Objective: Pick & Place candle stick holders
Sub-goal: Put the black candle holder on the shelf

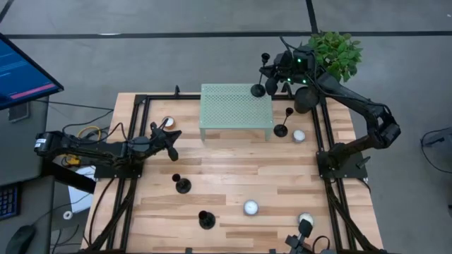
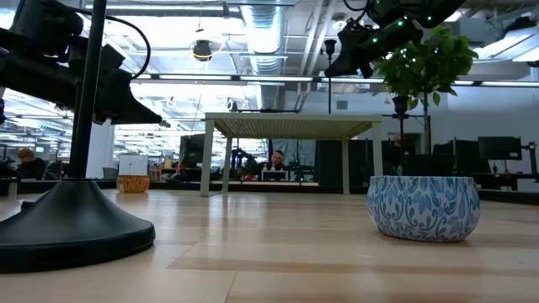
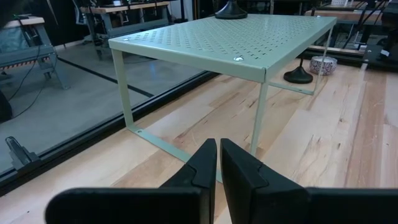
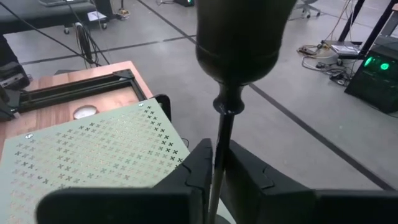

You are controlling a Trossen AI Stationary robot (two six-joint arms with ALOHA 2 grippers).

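Candle stick holder point(image 4: 219, 149), a tall one, sits with its thin stem clamped between the right gripper's point(image 4: 214, 163) jaws, base on the far right corner of the green perforated shelf point(image 1: 236, 106). Grip is high on the stem, under the cup, probably to keep it upright for set-down or lift; can't tell which. Another holder point(image 1: 282, 129) stands on the table point(image 1: 282, 190) just right of the shelf, two more point(image 1: 183, 185) point(image 1: 205, 219) near the front. Left gripper point(image 3: 217, 163) waits left of the shelf, jaws closed on nothing. Potted plant point(image 1: 335, 51) crowds the right arm, a snag risk.
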